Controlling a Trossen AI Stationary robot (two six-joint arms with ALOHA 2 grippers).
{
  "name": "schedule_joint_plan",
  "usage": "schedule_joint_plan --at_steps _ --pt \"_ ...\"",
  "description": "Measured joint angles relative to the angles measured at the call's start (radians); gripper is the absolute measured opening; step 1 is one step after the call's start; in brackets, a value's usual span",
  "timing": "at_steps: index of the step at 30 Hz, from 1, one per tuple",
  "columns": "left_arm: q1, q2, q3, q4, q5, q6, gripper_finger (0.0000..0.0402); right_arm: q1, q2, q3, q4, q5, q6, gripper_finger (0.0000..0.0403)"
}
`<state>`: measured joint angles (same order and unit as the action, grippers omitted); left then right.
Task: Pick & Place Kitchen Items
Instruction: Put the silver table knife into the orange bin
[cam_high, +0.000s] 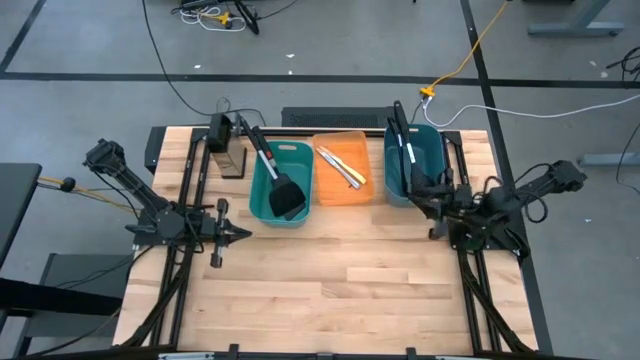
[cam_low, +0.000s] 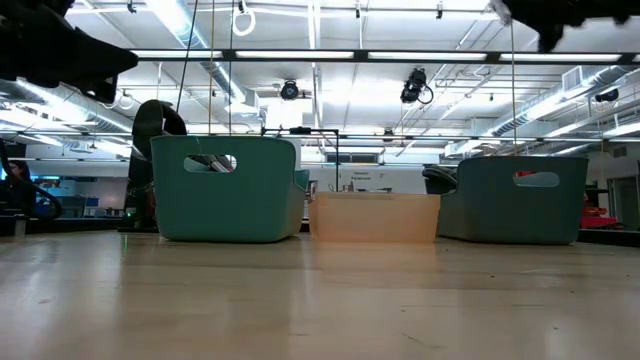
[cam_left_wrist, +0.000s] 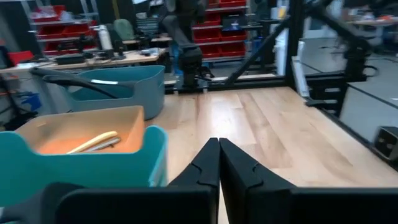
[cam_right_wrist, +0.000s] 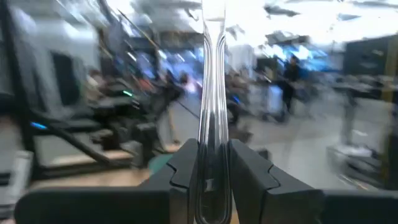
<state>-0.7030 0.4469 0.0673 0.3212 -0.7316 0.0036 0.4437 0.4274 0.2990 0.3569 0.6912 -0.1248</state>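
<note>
Right gripper: dark two-finger gripper (cam_right_wrist: 211, 171) pinching a slim shiny silver utensil handle (cam_right_wrist: 212, 93) between its fingers; the handle stands up past the fingertips, its far end out of sight. From above, this gripper (cam_high: 437, 192) hangs at the near edge of the right teal bin.
Left gripper: dark two-finger gripper (cam_left_wrist: 219, 163) with fingers pressed together, nothing between them; from above it (cam_high: 243, 234) sits over bare wood just in front of the left teal bin.
Landmark: translucent orange rectangular plastic bin (cam_high: 343, 168), middle of 3 bins in a row toward the back of the table.
In the orange bin: 2 small knives (cam_high: 342, 166), one cream-handled, the other silver, lying side by side on a slant.
Left of the orange bin: teal rectangular plastic bin (cam_high: 281, 183), just beside it, holding a black spatula (cam_high: 280, 185), blade down on the floor of the bin, handle leaning over the back rim.
Right of the orange bin: second teal plastic bin (cam_high: 412, 160) with dark long-handled utensils (cam_high: 402, 135) leaning over its back rim; how many, I cannot tell.
Table: light wooden slatted tabletop (cam_high: 330, 285).
Open room: the whole stretch of wood in front of the orange bin is bare, between the 2 arms and out to the front edge.
Edges: black frame rails run along the left and right sides of the table, close to each arm's base.
</note>
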Motion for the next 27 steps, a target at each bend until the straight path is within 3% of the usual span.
schedule_joint_plan --at_steps 5,12,15,18,20,27 --pt "0.0 0.0 0.0 0.007 -0.069 0.0 0.0017 -0.076 0.304 0.33 -0.295 0.051 0.109 0.0071" --pt "0.0 0.0 0.0 0.01 -0.069 -0.025 0.0012 -0.316 0.664 0.704 -0.668 0.044 0.343 0.0071" --pt "0.0 0.0 0.0 0.01 -0.069 -0.025 0.0008 -0.436 0.78 0.747 -0.691 -0.085 0.395 0.0071" --pt "0.0 0.0 0.0 0.01 -0.068 -0.024 0.0007 -0.568 0.86 0.728 -0.561 -0.306 0.406 0.0071" --pt "0.0 0.0 0.0 0.01 -0.06 -0.025 0.001 -0.642 0.907 0.713 -0.51 -0.398 0.438 0.0071" --pt "0.0 0.0 0.0 0.011 -0.057 -0.022 0.0015 -0.748 1.089 0.706 -0.527 -0.47 0.535 0.0071"
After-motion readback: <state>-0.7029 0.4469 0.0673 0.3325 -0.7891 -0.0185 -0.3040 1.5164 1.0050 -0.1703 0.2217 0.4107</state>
